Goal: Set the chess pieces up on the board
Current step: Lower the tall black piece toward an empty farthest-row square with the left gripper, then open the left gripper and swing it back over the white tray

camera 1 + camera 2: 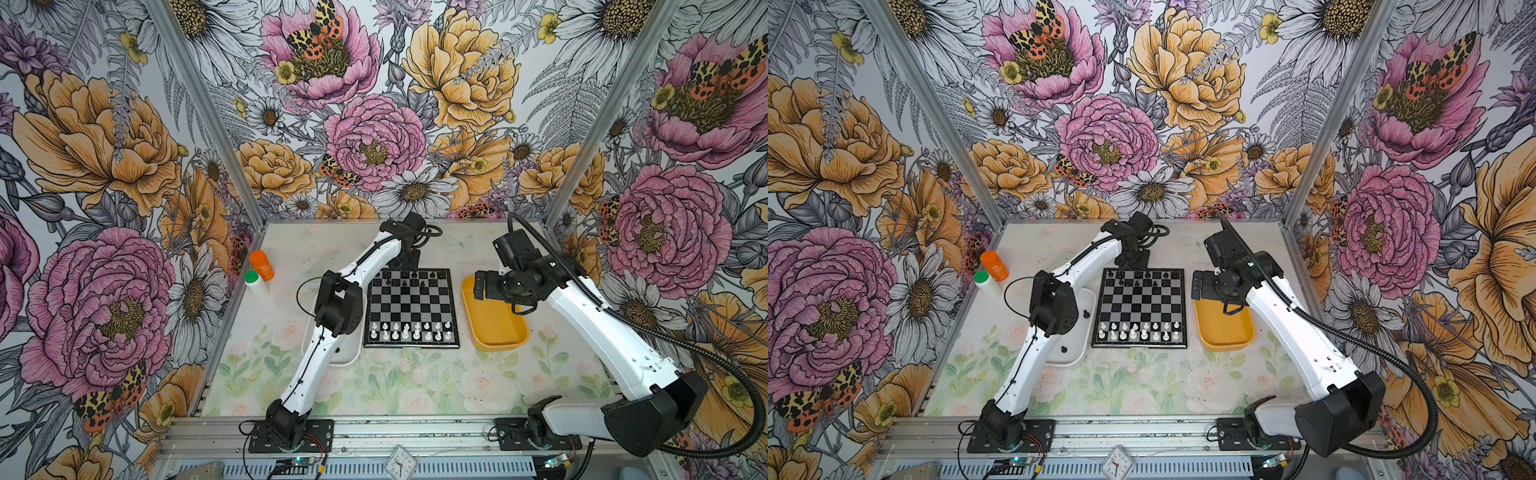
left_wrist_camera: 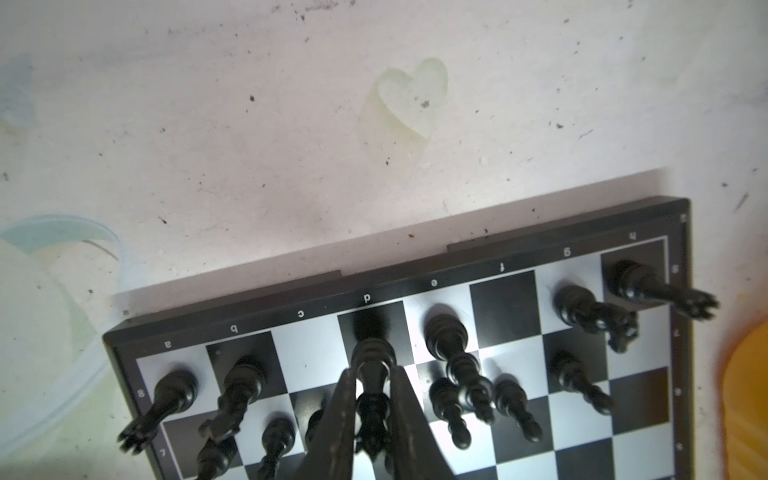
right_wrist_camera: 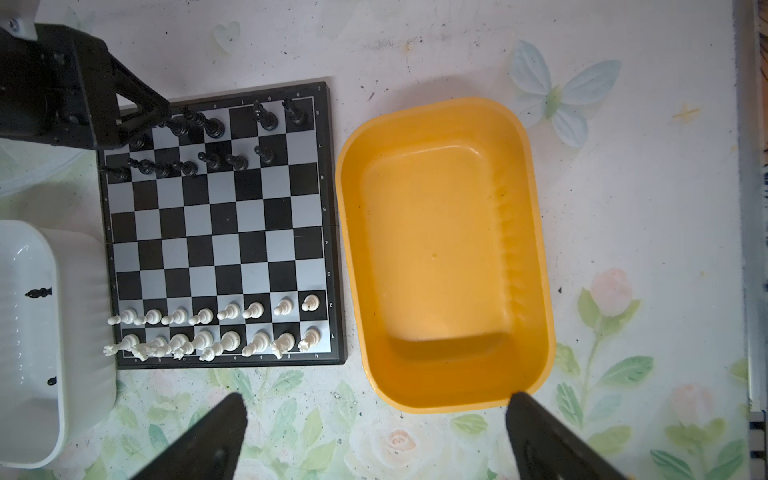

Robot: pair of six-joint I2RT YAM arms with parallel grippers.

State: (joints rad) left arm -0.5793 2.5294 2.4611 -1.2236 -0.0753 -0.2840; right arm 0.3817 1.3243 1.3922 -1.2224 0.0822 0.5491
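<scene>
- Left gripper [image 2: 372,371], right up against its wrist cam: jaws narrow, straddling a black piece [image 2: 372,351] that stands on d8. Pinching it or just clear of it? Can't tell.
- Worktop [image 1: 415,386]: the board [image 1: 411,305] lies flat in the middle, with the white tray [image 3: 29,332] just beside its left edge and the yellow tray [image 3: 440,249] just beside its right.
- Board status: the white set [image 3: 230,311] has all sixteen standing in the two near rows, so that half is done imo. The black side at the far end is mostly filled, but c8, f8 and h7 look bare.
- Yellow tray: nothing in it that I can see. The right gripper [image 3: 374,399] hangs over it, jaws wide, holding nothing.
- White tray: two black strays [image 3: 39,293] lie in it, so I'd guess they go next. The left arm [image 1: 309,361] crosses over it in both top views, so more could be hidden.
- Orange bottle [image 1: 262,265] and green-capped bottle [image 1: 253,281]: far left, well apart from the board, no bother.
- Tight spot: the e8 piece [image 2: 446,336] and pawns [image 2: 442,390] stand just beside the fingers [image 2: 336,415], so backing out could tip one.
</scene>
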